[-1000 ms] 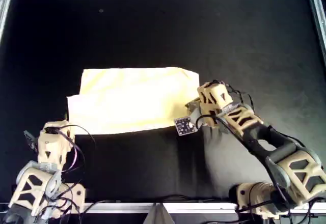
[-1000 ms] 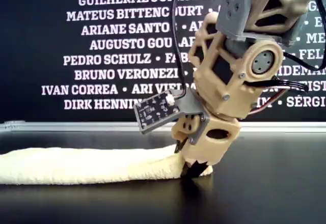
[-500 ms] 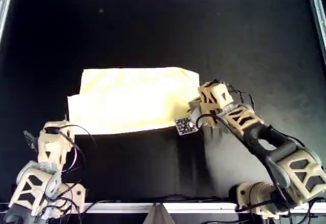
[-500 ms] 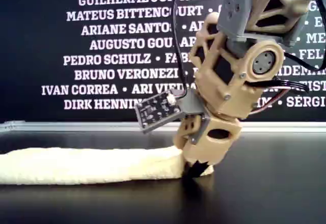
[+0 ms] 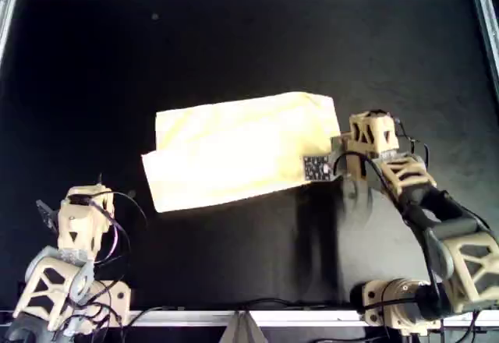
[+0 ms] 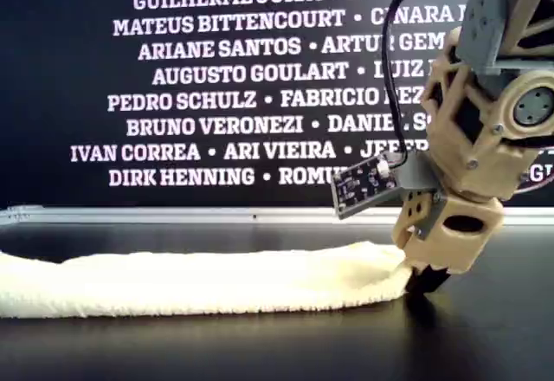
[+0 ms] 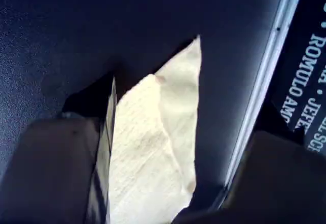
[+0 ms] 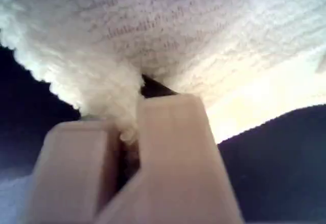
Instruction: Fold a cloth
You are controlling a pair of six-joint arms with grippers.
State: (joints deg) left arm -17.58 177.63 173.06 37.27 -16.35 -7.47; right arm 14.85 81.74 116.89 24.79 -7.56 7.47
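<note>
Two layers of the cloth [image 5: 238, 152] already lie one over the other on the black table [image 5: 234, 39], about at the middle in the overhead view, its long axis running from nine to three. My second gripper [image 6: 426, 279] is clenched on the cloth's edge at the three o'clock end, low against the table; the second wrist view shows the fabric bunched between the closed jaws [image 8: 127, 127]. My first gripper [image 5: 78, 222] is parked near seven o'clock, well apart from the cloth, and whether its jaws are closed I cannot tell. I judge the fabric light, soft and limp: it should sag and drag, not hold a shape, and may slide on the smooth surface. A corner or a straight edge, pinched through both layers, looks the best hold.
</note>
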